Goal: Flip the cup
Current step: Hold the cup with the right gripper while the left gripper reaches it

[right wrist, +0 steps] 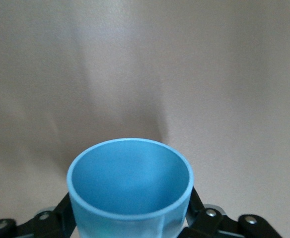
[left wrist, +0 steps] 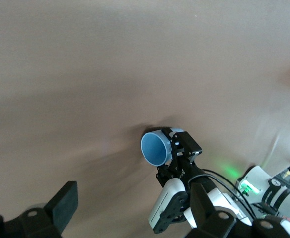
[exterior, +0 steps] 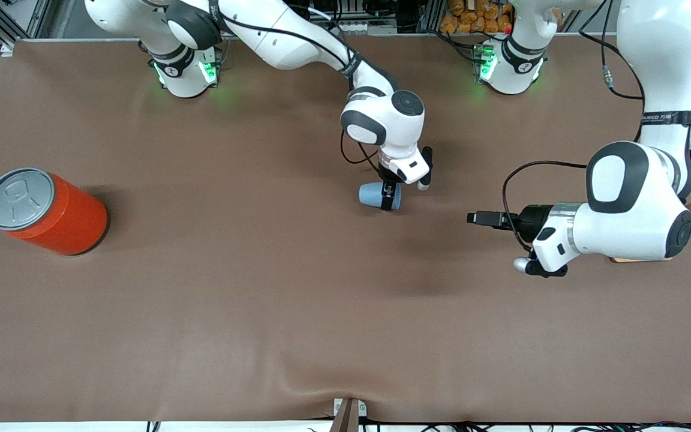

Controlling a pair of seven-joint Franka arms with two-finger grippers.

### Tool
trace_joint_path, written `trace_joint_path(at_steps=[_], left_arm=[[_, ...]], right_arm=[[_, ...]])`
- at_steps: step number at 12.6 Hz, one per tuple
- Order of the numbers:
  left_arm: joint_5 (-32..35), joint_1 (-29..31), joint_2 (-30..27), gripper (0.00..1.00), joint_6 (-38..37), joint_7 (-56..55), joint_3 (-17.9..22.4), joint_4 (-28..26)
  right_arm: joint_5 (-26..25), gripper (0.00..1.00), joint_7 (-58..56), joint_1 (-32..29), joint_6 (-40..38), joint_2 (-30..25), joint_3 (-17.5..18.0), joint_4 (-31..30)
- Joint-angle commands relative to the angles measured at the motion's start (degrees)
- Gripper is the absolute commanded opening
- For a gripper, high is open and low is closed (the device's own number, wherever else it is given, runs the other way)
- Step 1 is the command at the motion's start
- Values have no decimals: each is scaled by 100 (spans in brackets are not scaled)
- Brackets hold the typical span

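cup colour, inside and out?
Light blue cup throughout, plain, no pattern; the right wrist view shows it best.

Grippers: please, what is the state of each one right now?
Left gripper: open, holding nothing, moving over the table on the left arm's side.
Right gripper: fingers around the cup, gripping it.

A robotics lab — two bench-mounted arms (exterior: pixel 381 114) on a brown-covered table (exterior: pixel 261 300), aluminium framing around.

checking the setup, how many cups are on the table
1. The cup lies on its side mid-table, between the fingers of the right claw. The orange can toward the right arm's end is not a cup. None seems hidden.
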Motion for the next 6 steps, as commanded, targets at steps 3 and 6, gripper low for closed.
trace_joint_path(at_steps=[3,6], left_arm=[[-1081,177,196,100,215,1699,-25,-369],[-1266,378,388,100,550,2542,-33,-696]], right_arm=[[-207,100,130,19,10,78,-32,178],[-180,100,147,10,-69,-62,-32,178]])
